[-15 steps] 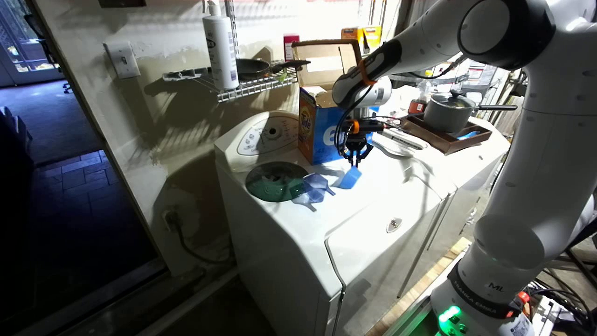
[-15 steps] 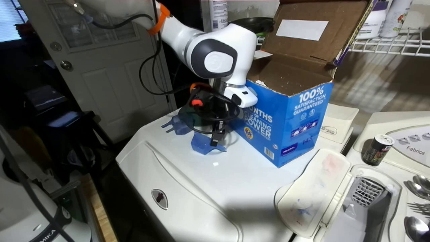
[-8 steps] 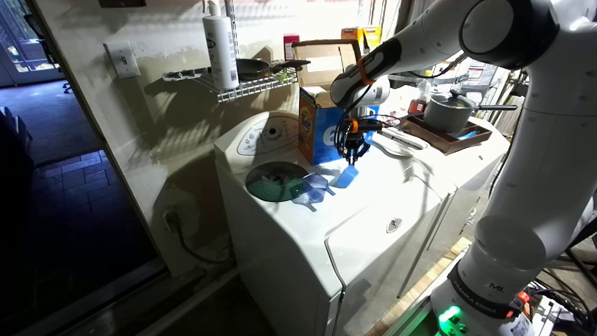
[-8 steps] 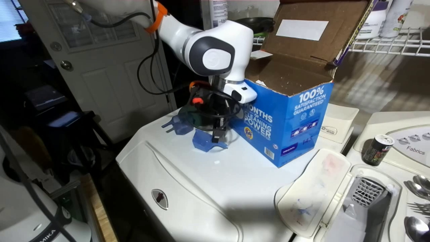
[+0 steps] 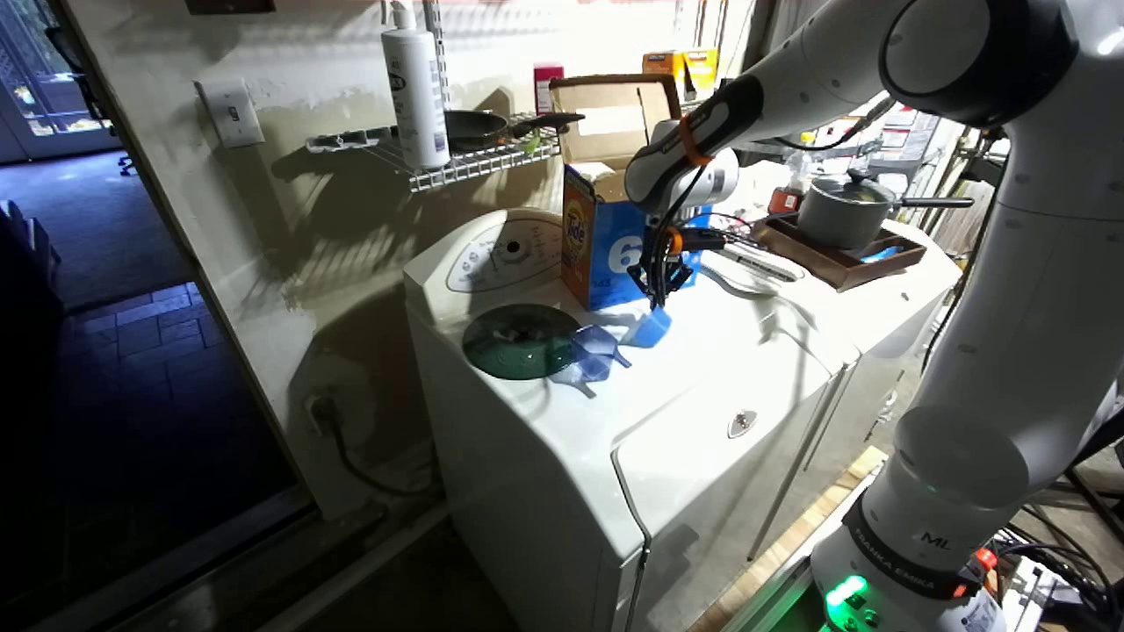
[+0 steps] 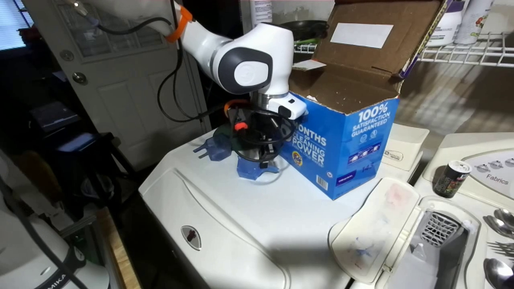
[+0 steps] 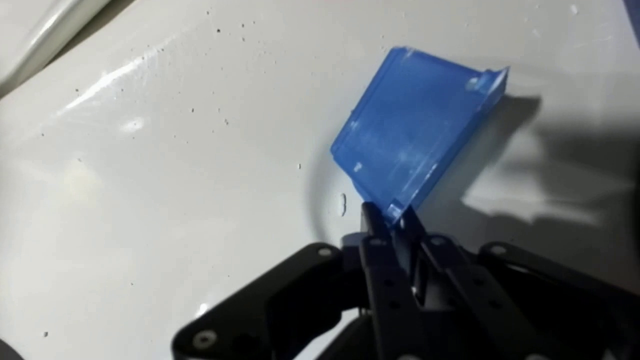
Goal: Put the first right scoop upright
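In the wrist view the gripper [image 7: 390, 214] stands at the bottom of the frame, right of centre, its two fingertips [image 7: 371, 218] nearly together and pinching the near corner of the scoop [image 7: 407, 125]. The scoop fills the upper middle, blue face showing, its long sides aslant and a small pointed lip reaching to the upper right. Under it spreads the white top of the machine [image 7: 165, 200], with dark specks [image 7: 218, 31] in the upper left and a white fleck [image 7: 342, 205] just left of the fingertips.

In both exterior views the arm [image 6: 257, 56] bends down over the machine, and the scoop is tilted at the fingertips. It is very near the machine's top; from these angles I cannot say whether it touches.

In an exterior view the scoop shows a little right of the frame's middle, in front of the carton [image 5: 625, 254] marked "6". To its left is a darker blue piece [image 5: 594, 341], two prongs showing, at the edge of the green disc [image 5: 518, 351]. At upper right a lidded pot [image 5: 839, 215] stands in a brown tray [image 5: 865, 270]; at upper left a shelf [image 5: 483, 167] carries a white bottle [image 5: 414, 96] and a pan [image 5: 474, 129].

In an exterior view a can [image 6: 451, 180] stands toward the right edge, with spoons [image 6: 496, 273] below it, and the carton's flap [image 6: 373, 16] is up.
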Controlling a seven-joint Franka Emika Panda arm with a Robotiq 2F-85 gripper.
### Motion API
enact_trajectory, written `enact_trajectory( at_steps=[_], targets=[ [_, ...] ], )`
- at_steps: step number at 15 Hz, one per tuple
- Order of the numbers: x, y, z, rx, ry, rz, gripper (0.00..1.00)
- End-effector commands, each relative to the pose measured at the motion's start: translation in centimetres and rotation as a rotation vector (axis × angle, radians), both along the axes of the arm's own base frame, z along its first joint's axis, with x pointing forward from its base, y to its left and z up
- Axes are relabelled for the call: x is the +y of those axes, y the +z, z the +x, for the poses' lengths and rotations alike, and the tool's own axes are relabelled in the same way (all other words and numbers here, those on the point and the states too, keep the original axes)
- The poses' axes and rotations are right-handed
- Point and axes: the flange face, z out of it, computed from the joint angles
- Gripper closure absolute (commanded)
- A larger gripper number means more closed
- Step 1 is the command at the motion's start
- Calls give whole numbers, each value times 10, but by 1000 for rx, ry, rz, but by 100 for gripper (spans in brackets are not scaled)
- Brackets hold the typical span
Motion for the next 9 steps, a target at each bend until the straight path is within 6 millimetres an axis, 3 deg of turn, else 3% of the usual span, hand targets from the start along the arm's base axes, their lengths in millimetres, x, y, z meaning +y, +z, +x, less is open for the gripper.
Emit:
enact_trajectory(
  at_steps=[1,9],
  targets=[
    [9,6,-14,-79,127,14,98],
    [21,8,-37,-182,357,112,98]
  ],
)
